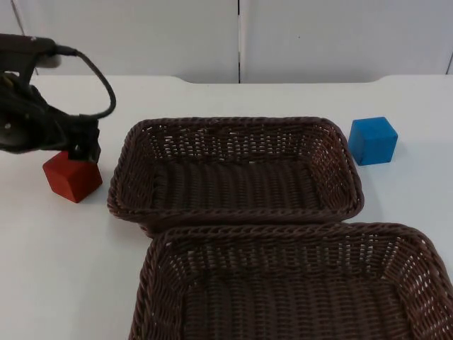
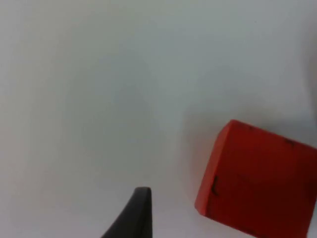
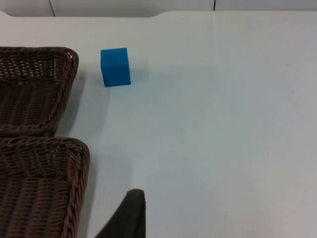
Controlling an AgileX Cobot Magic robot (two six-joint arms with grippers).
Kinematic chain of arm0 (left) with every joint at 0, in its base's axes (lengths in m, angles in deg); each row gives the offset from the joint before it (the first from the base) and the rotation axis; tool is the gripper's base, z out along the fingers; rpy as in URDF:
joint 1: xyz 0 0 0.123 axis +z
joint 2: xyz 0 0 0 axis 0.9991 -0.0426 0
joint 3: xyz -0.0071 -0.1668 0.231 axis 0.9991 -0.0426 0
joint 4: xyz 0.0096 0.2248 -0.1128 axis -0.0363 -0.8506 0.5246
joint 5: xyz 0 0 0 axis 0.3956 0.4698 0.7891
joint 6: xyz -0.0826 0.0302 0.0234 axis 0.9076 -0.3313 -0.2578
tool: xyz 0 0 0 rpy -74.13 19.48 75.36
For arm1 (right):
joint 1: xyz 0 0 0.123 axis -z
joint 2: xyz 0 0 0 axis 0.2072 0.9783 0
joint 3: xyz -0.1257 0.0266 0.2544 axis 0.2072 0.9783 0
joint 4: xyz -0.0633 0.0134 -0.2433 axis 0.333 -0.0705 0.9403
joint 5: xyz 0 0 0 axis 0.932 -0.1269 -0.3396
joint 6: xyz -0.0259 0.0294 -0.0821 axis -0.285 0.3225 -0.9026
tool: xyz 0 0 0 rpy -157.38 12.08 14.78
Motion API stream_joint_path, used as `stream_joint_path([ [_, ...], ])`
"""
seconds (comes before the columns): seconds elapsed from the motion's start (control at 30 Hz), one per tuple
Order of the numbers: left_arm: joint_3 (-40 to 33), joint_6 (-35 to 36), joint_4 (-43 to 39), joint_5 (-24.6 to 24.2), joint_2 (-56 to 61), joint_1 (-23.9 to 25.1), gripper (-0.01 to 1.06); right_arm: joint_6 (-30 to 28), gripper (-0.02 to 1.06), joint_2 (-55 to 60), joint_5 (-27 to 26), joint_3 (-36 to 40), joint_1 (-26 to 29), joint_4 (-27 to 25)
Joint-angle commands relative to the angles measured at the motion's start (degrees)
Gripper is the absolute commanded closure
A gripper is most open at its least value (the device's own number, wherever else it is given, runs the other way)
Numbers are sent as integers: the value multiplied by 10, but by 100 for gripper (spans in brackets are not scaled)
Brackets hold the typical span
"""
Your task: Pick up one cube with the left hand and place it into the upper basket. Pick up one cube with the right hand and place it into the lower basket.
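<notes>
Red cube (image 1: 71, 178) sits on the white surface (image 1: 64, 269) at 9 o'clock of the upper basket (image 1: 233, 127), just beside its rim. Left gripper (image 1: 83, 150) is low at the cube's top back edge, still above it, not touching; jaw state: cannot tell. Left wrist view has the cube (image 2: 257, 181) off to one side of the fingertip (image 2: 134, 210), so not centred.

Judgement: cube looks rigid, light, matte-painted, with flat faces and decent friction, not fragile. Grip two opposite vertical faces mid-height. It's rotated on the surface, so match yaw first.

Blue cube (image 1: 372, 140) at 3 o'clock of the upper basket, same handling. Right arm waits; right gripper fingertip (image 3: 128, 215) is beside the lower basket (image 1: 297, 234), jaw state unknown.
</notes>
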State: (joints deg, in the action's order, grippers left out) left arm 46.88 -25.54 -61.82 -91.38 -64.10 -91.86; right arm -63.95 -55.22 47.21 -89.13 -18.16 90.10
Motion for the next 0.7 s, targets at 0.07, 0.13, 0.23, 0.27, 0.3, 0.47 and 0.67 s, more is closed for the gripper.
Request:
stream_joint_path([
  [0.07, 3, 1, -37, 24, -11, -3, 0, -1, -1, -2, -3, 1, 4, 3],
  [0.13, 3, 1, -43, 30, -13, -3, 0, -1, -1, -2, -3, 1, 4, 3],
  [0.23, 3, 1, -56, 41, -23, -3, 0, -1, -1, -2, -3, 1, 4, 3],
  [0.27, 3, 1, -61, 41, -27, -3, 0, -1, -1, -2, -3, 1, 4, 3],
  [0.3, 3, 1, -61, 41, -27, -3, 0, -1, -1, -2, -3, 1, 4, 3],
  [0.47, 8, -14, -64, 32, -51, -3, 0, -1, -1, -2, -3, 1, 4, 3],
  [0.67, 62, -37, -68, -35, -83, -3, 0, -1, -1, -2, -3, 1, 4, 3],
])
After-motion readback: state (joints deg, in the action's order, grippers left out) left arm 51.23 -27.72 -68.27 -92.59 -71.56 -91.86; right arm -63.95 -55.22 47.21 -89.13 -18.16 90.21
